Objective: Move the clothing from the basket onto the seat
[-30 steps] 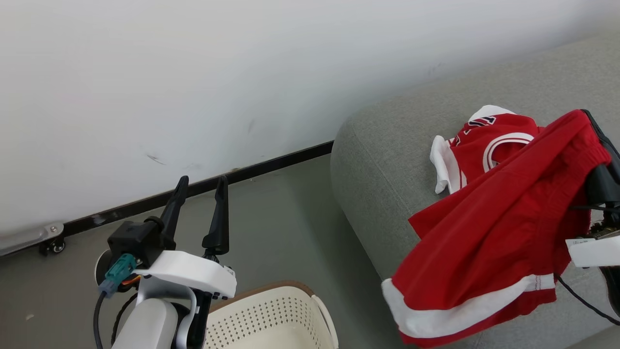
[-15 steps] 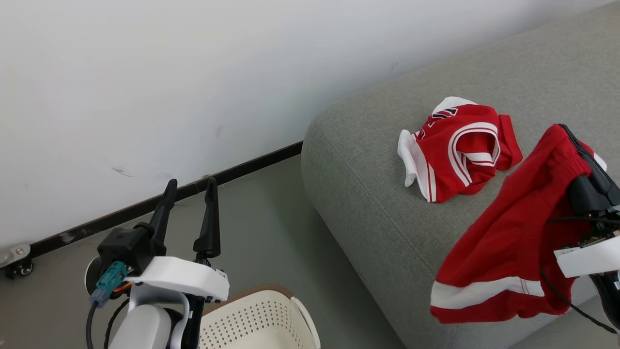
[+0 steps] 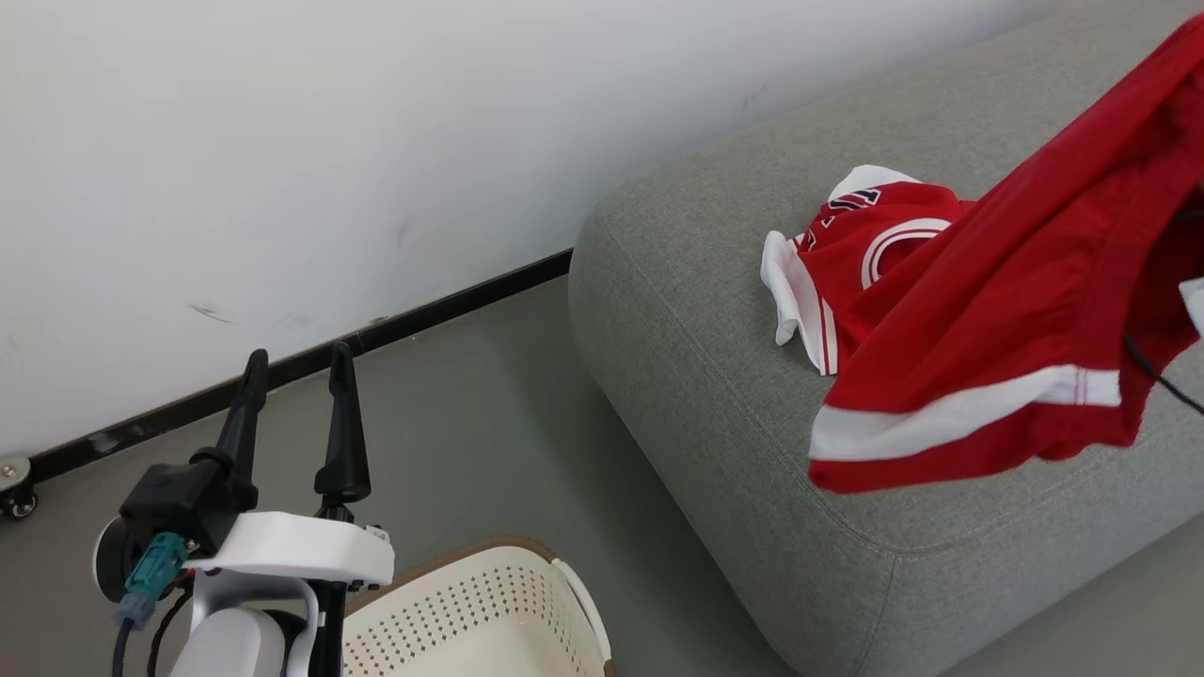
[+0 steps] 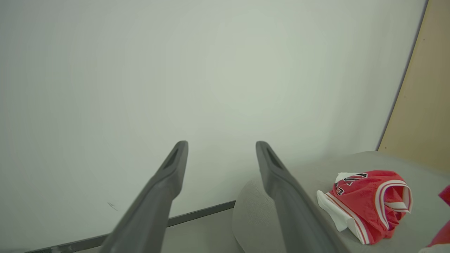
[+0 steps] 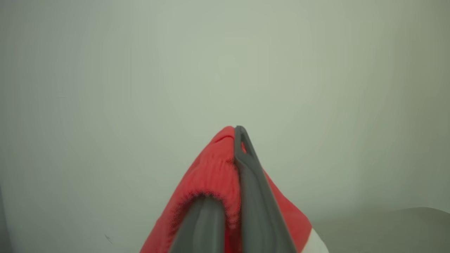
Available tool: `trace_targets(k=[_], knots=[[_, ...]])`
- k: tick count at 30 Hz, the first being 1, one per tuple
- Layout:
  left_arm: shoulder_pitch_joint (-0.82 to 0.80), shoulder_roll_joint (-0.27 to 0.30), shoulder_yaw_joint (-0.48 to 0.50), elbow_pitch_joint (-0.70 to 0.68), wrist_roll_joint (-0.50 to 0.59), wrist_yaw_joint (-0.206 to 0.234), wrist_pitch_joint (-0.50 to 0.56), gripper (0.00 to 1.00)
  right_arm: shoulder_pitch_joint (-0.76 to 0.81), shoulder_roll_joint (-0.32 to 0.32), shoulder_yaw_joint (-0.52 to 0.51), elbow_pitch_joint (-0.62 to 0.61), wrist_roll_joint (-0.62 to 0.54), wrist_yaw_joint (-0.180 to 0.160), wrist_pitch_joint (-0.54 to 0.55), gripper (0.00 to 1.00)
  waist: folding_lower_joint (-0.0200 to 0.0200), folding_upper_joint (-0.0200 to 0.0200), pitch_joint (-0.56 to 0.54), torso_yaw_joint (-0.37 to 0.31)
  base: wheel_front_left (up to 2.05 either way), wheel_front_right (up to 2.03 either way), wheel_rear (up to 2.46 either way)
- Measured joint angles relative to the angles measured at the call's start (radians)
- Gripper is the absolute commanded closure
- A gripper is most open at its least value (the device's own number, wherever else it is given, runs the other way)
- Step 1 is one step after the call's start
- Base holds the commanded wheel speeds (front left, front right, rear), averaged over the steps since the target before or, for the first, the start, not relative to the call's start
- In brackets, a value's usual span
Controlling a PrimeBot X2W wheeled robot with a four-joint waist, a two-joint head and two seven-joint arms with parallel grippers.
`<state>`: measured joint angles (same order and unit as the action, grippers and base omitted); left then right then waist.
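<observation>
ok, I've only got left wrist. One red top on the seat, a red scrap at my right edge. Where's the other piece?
Observer: Head view has the shorts hanging over the seat, partly in front of the top, not laid out on it.
Operator: What's holding them?
Observer: Right wrist view: the right fingers are shut on the ribbed waistband.
Operator: Anything left in the basket?
Observer: Head view catches only a corner of the basket. That part shows bare plastic, and the rest is cut off by the frame.
</observation>
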<state>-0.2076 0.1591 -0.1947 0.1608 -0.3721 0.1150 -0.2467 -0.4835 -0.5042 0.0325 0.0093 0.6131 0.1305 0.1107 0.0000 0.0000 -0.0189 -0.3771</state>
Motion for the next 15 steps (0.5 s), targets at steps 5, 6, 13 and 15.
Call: trace_targets(k=[5, 6, 13, 15], knots=[[0.003, 0.025, 0.009, -0.04, 0.011, 0.009, 0.0, 0.0, -0.119, -0.017, -0.035, 0.065, 0.005, 0.0, 0.04, 1.0, 0.0, 0.0, 0.024, 0.006, 0.0, 0.0, 0.0], [0.004, 0.026, 0.009, -0.051, 0.016, 0.01, 0.0, 0.0, -0.136, -0.021, -0.044, 0.078, 0.005, 0.0, 0.047, 1.0, 0.0, 0.0, 0.029, 0.007, 0.0, 0.0, 0.0], [0.009, 0.031, 0.001, -0.122, 0.04, 0.022, 0.001, 0.0, -0.253, -0.08, -0.127, 0.179, -0.01, 0.0, 0.085, 1.0, 0.0, 0.0, 0.07, 0.021, 0.0, 0.0, 0.0], [0.009, 0.037, -0.002, -0.141, 0.043, 0.026, 0.004, 0.0, -0.281, -0.102, -0.143, 0.203, -0.014, 0.0, 0.093, 1.0, 0.0, 0.0, 0.083, 0.026, 0.0, 0.0, 0.0]])
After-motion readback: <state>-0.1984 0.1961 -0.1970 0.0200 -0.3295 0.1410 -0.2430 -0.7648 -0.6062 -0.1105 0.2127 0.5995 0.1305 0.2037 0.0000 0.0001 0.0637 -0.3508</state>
